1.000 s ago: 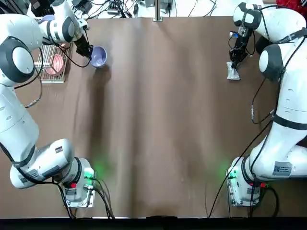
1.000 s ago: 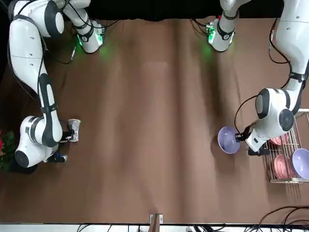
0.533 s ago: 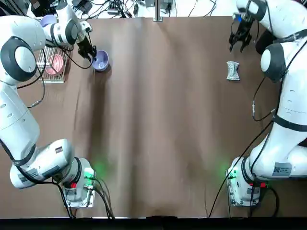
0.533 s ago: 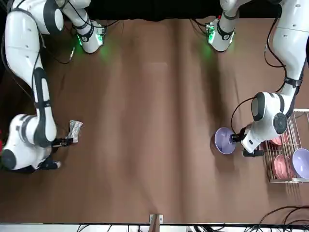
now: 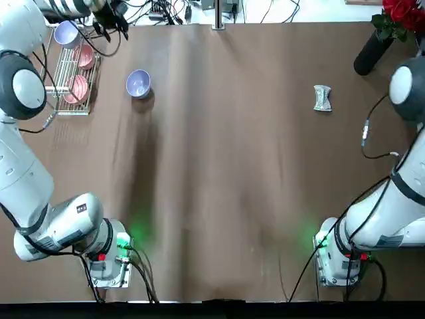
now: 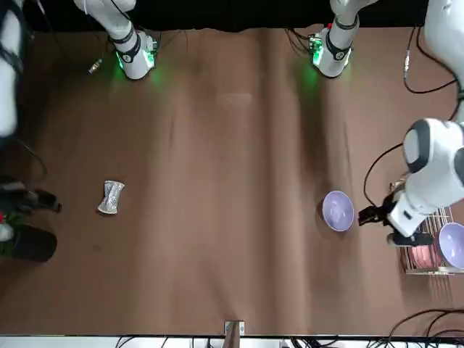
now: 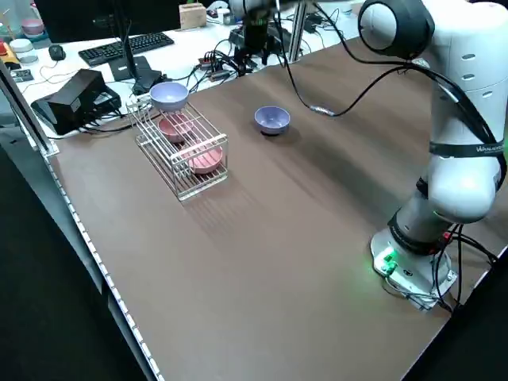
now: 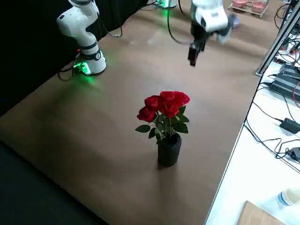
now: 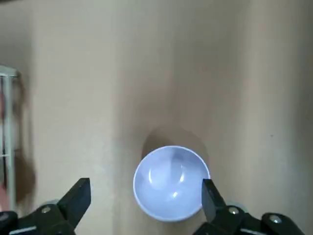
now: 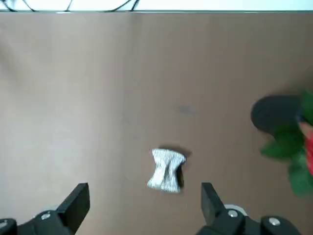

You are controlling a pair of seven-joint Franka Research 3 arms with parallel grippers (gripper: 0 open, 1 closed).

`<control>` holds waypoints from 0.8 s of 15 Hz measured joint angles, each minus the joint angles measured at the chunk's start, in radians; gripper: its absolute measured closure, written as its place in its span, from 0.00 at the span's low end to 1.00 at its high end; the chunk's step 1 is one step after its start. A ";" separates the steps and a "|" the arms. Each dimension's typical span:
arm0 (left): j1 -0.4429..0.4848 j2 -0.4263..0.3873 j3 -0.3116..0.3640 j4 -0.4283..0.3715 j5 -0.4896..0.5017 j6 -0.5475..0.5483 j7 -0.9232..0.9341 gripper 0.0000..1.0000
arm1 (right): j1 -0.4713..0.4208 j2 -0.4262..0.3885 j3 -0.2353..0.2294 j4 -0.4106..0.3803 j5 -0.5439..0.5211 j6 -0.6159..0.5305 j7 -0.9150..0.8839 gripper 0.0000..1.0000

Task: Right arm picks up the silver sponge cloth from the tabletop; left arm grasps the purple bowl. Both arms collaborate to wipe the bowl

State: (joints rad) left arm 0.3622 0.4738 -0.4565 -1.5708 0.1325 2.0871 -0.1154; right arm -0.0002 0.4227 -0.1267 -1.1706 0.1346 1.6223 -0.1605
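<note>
Brown, creased tabletop (image 5: 219,186); crinkled silver sponge cloth (image 5: 322,98); both grippers (image 9: 146,203) (image 10: 145,205) wide open, empty.

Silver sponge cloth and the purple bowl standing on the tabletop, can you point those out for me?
Silver sponge cloth (image 5: 322,98): top view, on its pinched middle.
Purple bowl (image 6: 338,211): front view, on its pale inside.
</note>
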 joint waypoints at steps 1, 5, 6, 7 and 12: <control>0.001 -0.006 -0.017 0.092 -0.004 -0.094 -0.011 0.00 | 0.000 -0.085 0.001 -0.003 -0.001 -0.103 0.021 0.00; -0.009 -0.043 -0.060 0.165 -0.004 -0.164 -0.103 0.00 | 0.000 -0.222 0.003 -0.072 -0.032 -0.188 0.030 0.00; -0.028 -0.066 -0.058 0.171 -0.004 -0.180 -0.111 0.00 | 0.001 -0.259 0.005 -0.117 -0.057 -0.172 0.030 0.00; -0.063 -0.093 -0.042 0.174 -0.004 -0.202 -0.121 0.00 | 0.001 -0.293 0.007 -0.159 -0.075 -0.154 0.030 0.00; -0.330 -0.218 0.169 0.171 -0.008 -0.393 -0.131 0.00 | 0.003 -0.348 0.016 -0.232 -0.122 -0.142 -0.012 0.00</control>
State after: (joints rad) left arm 0.0320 0.2554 -0.2875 -1.3998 0.1249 1.6940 -0.2469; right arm 0.0023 0.0752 -0.1112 -1.4022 0.0127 1.4803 -0.1729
